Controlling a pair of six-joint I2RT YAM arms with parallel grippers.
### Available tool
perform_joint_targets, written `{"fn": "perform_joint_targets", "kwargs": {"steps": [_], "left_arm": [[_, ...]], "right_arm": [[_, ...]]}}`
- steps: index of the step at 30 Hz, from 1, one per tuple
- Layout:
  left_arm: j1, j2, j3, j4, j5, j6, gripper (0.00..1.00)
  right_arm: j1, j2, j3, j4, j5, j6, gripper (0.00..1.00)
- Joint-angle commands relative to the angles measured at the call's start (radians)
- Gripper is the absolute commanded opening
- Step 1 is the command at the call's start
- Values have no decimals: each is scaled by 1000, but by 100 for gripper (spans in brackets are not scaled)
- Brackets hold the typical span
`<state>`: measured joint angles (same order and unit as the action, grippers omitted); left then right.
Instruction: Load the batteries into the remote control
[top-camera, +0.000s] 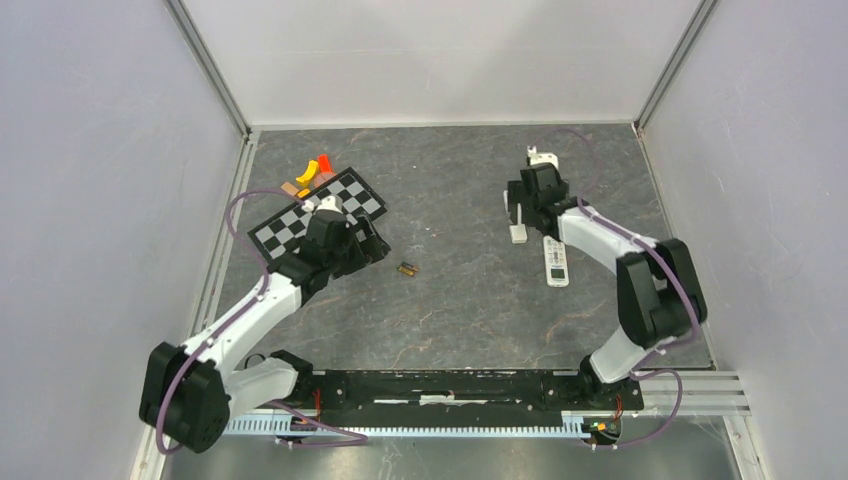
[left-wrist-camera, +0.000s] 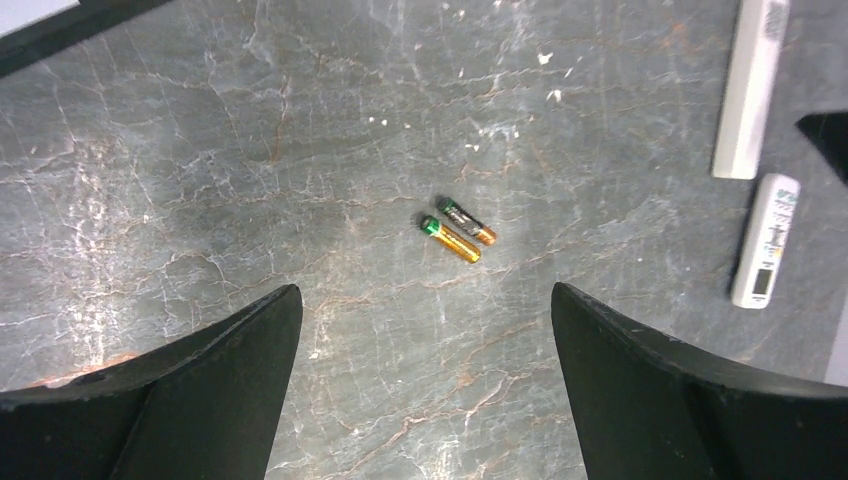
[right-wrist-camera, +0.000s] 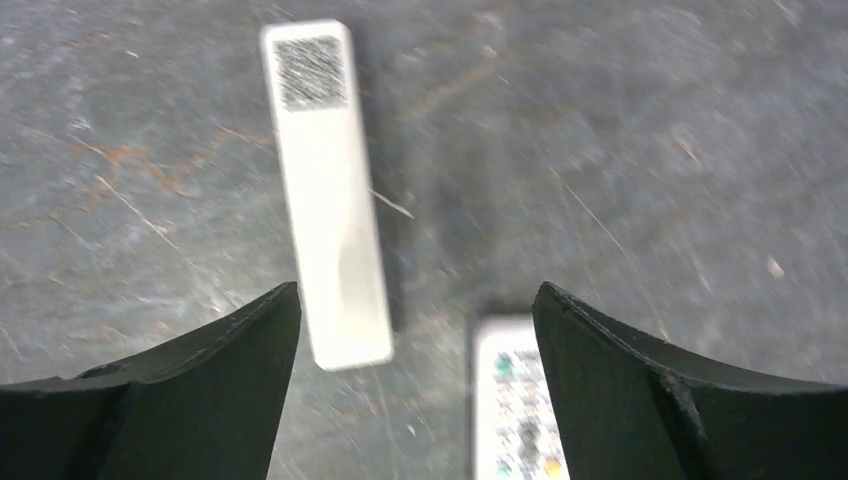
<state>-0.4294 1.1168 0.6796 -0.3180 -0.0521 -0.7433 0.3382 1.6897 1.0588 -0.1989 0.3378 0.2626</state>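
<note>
Two small batteries with gold bands lie side by side on the dark table, near the middle. They also show in the left wrist view. My left gripper is open and empty, just left of them and apart from them; its jaws stand wide. The white remote control lies buttons up at the right. It shows in the left wrist view and, blurred, in the right wrist view. My right gripper is open and empty above the remote's far end; its jaws stand wide.
A narrow plain white strip lies just left of the remote's far end. A black-and-white checkerboard and small orange, red and yellow pieces lie at the back left. Grey walls enclose the table.
</note>
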Motion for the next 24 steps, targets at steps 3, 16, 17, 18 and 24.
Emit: {"fn": "perform_joint_targets", "kwargs": {"steps": [3, 16, 17, 18, 24], "left_arm": [[24, -174, -51, 99, -23, -32, 100], [27, -202, -33, 88, 3, -10, 100], [26, -199, -32, 88, 4, -10, 100], [26, -195, -30, 87, 4, -10, 100], [27, -193, -35, 105, 16, -25, 100]], "right_arm": [[-60, -150, -170, -126, 88, 102, 90], [-158, -172, -327, -74, -143, 131, 82], [-164, -169, -328, -75, -152, 131, 79], [-167, -166, -328, -74, -151, 133, 73], [-171, -214, -338, -41, -163, 139, 46]]}}
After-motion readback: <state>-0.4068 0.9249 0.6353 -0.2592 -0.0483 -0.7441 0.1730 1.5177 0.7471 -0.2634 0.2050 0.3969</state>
